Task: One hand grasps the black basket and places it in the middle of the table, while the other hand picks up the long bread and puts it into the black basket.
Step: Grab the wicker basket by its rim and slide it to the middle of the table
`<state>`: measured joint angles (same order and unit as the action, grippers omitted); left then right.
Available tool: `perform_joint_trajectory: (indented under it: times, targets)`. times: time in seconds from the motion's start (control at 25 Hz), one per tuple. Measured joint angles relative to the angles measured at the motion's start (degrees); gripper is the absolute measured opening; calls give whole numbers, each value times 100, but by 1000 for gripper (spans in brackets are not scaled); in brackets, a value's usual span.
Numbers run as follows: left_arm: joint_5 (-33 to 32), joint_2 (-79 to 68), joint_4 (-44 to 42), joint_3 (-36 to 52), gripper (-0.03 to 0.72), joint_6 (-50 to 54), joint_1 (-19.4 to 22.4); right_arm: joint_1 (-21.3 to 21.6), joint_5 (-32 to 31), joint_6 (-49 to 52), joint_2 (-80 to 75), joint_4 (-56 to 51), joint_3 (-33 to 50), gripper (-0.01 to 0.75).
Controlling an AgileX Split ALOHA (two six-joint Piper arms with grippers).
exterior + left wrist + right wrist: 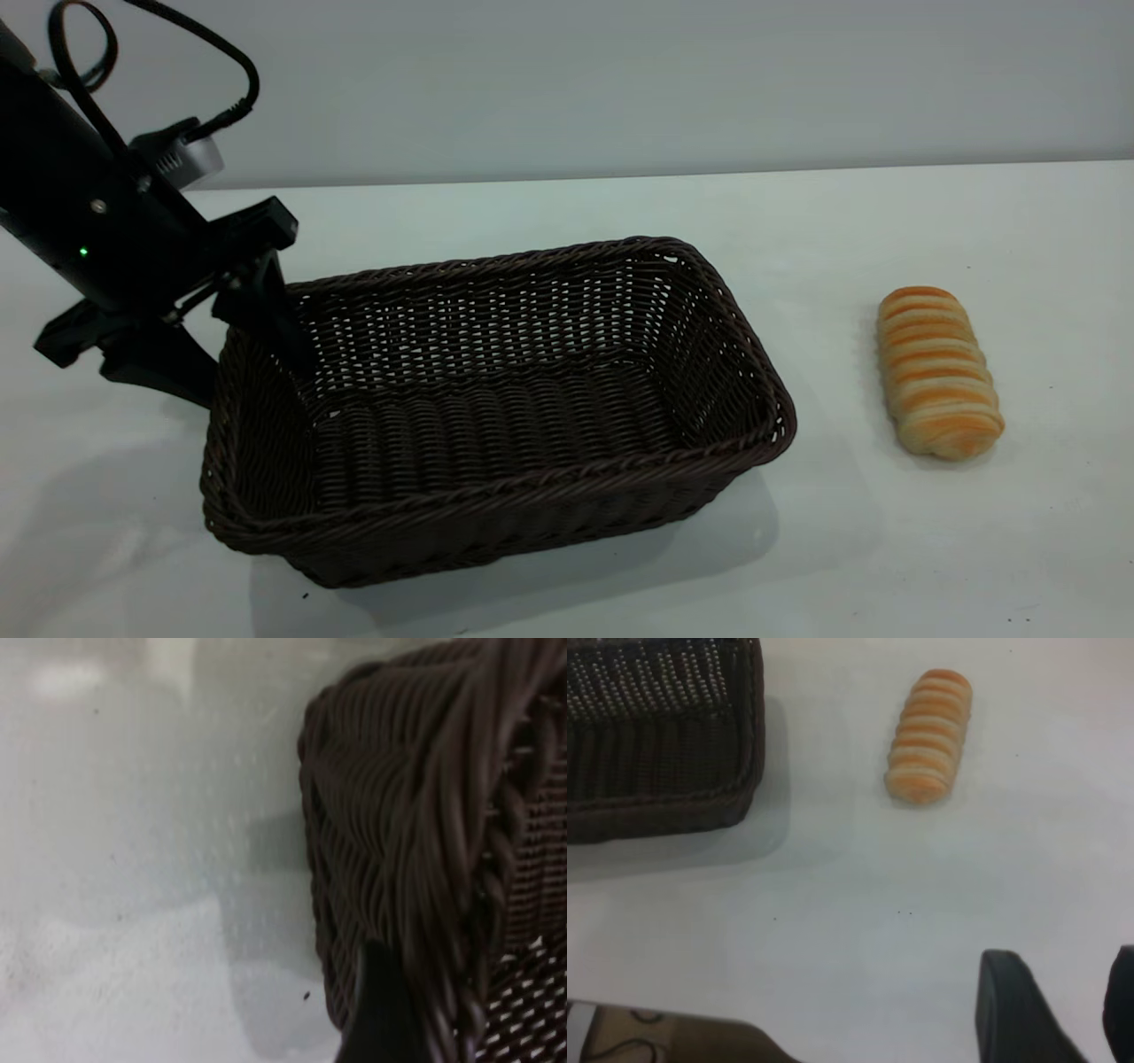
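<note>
Basket (496, 416): dark woven, rectangular, open side up, occupying the centre-left of the exterior frame; it sits flat on the table (567, 204), empty, with its long axis running roughly left to right. Left gripper (235, 341): at the basket's left short end, one finger (266, 310) dipping inside the wall and the other outside it, so the jaws straddle the rim and stand open around it; a hold at an end wall suits dragging or lifting the basket toward the middle, which is judged the step in hand. The left wrist frame shows the white table and the woven corner close up with a dark finger (376, 1010) at its lower edge. Bread (937, 370): striped orange and cream loaf, lying on the table at centre-right, well apart from the basket's right end, untouched. Right gripper (1081, 1010): visible only at the lower right of its own wrist frame, fingers spread with a gap between them, holding nothing, well short of the bread; likely waiting its turn. Table: plain white, a few dark specks. Room: pale blank wall across the top of the exterior frame; a cable loops at its upper left.
</note>
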<state>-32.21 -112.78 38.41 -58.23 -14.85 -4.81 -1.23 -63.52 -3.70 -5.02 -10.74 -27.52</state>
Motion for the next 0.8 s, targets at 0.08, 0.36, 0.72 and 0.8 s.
perform_joint_trajectory:
  times: [0.08,0.36,0.72,0.8]
  targets:
    - [-95,94,-108,0,585,11,0,0,0,0,0,0,0,239]
    - [-251,474,-757,0,585,368,0,0,0,0,0,0,0,239]
    - [-214,1279,-1195,0,585,699,0,0,328,-240,-160,-526,0,239]
    - [-118,1738,-1195,0,585,693,0,0,790,-584,-407,-1031,20,239]
